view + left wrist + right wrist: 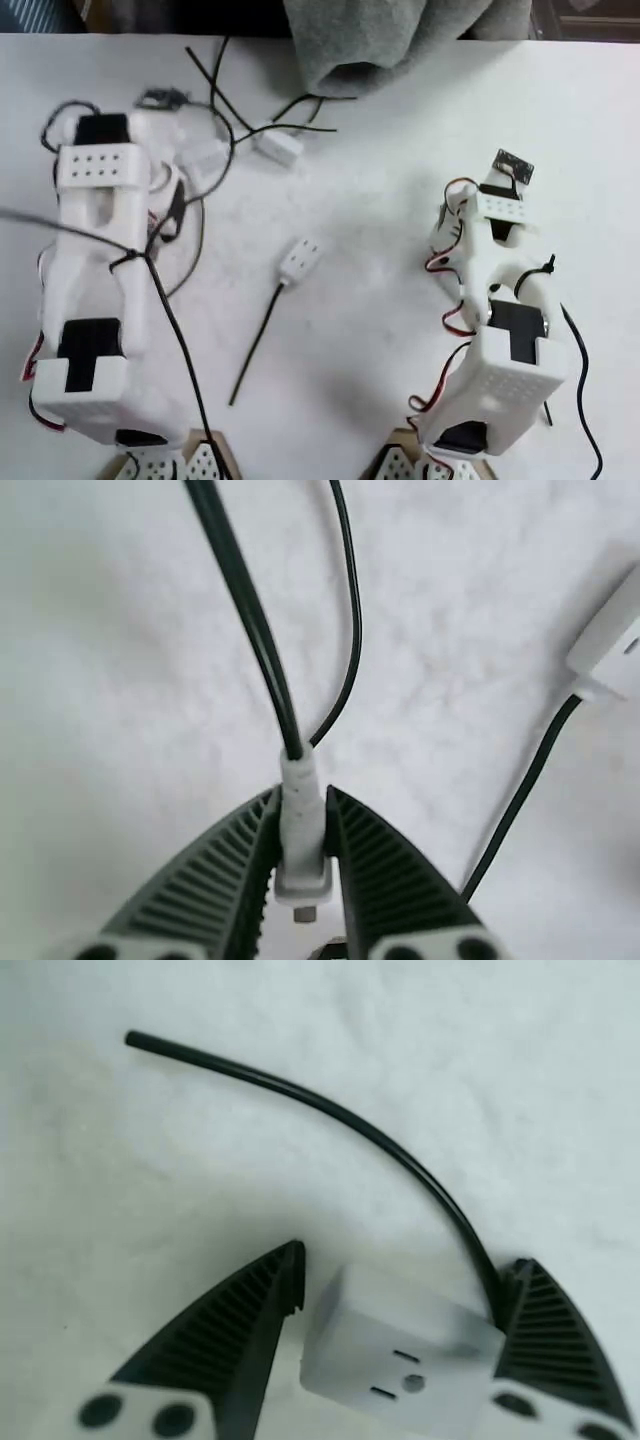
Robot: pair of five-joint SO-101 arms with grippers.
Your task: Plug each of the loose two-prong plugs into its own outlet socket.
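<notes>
Strong, even light falls from overhead. In the high view the desk (380, 330) is washed almost to plain white, and the white arm shells nearly merge with it, marked off only by faint, soft-edged shadows at their sides. The room beyond the desk's far edge lies dark. In the left wrist view the pale plug (300, 830) stands out against the dark left tool (302, 798). Around the right tool (410, 1258) the desk looks mottled light grey, dimmer close to it

text: none legible | labels: none | numbers: none | signs: none on any surface
</notes>
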